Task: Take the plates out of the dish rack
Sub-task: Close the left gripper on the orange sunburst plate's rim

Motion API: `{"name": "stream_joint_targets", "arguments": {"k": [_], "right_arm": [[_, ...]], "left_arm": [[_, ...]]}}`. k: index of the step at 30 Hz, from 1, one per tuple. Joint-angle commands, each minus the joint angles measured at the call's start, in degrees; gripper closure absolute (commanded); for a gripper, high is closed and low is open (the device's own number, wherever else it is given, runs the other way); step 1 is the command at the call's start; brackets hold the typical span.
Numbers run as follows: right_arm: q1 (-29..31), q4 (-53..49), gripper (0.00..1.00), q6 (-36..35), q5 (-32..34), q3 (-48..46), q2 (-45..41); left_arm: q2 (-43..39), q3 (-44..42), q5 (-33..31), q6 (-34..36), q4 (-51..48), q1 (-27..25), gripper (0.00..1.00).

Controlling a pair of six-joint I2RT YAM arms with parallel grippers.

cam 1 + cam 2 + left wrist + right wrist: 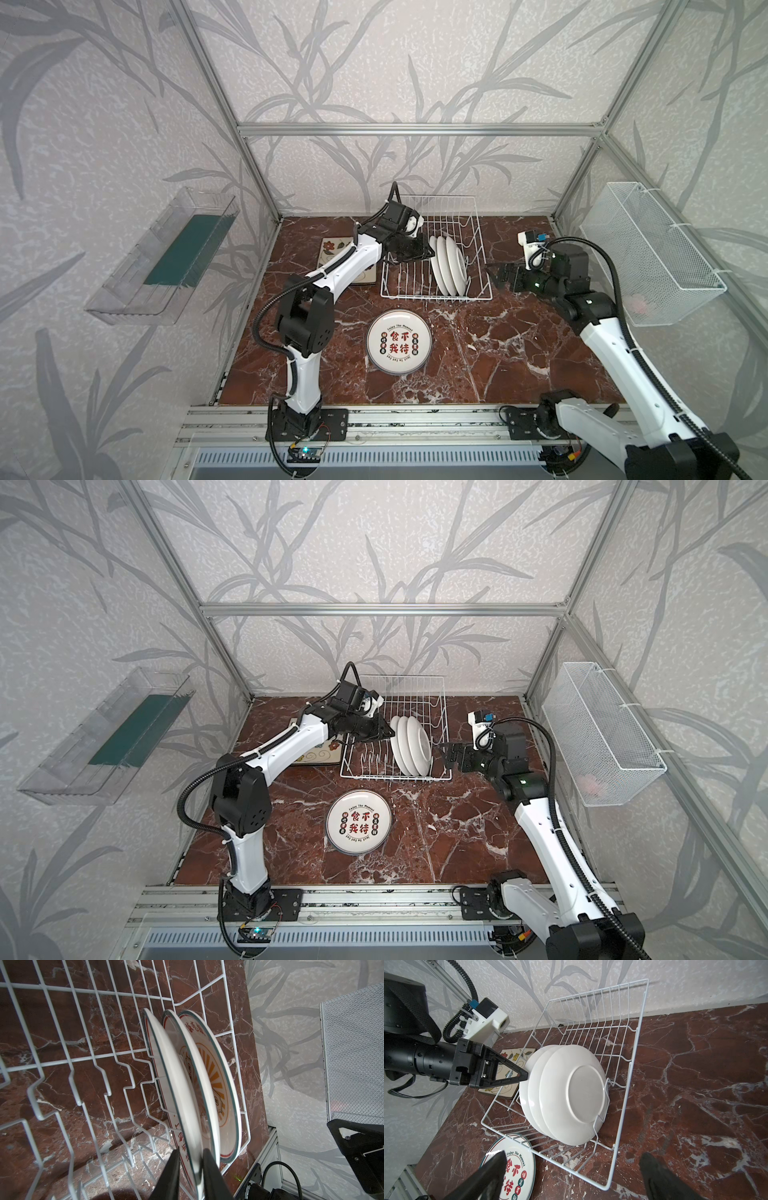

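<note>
White sunburst plates (pixel 216 1084) upright in wire dish rack (pixel 478 298), left fingers (pixel 169 1174) open around rim of nearest plate (pixel 170 1068), right fingers (pixel 483 1176) spread, empty

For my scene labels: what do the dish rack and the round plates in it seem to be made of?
The dish rack looks like metal wire with a smooth white coating: thin bent rods, evenly white. The round plates look like glazed ceramic, perhaps melamine: glossy white backs with soft highlights.

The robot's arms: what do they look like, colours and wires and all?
Both the left arm and right arm have white shells, black joints and a ribbed black cable alongside. The left gripper and right gripper have black triangular fingers.
</note>
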Motion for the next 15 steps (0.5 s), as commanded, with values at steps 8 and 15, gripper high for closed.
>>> {"name": "stream_joint_targets", "arguments": {"k": [8,15], "right_arm": [[-0.3,1.8,0.01,0.2,-0.9,-0.2,0.4],[-0.4,1.8,0.01,0.1,-1.0,-0.5,0.4]], "left_arm": [[2.4,2.2,-0.3,-0.3,-0.9,-1.0,0.77],[2.5,2.2,-0.1,-0.8,-1.0,-1.2,0.85]]}}
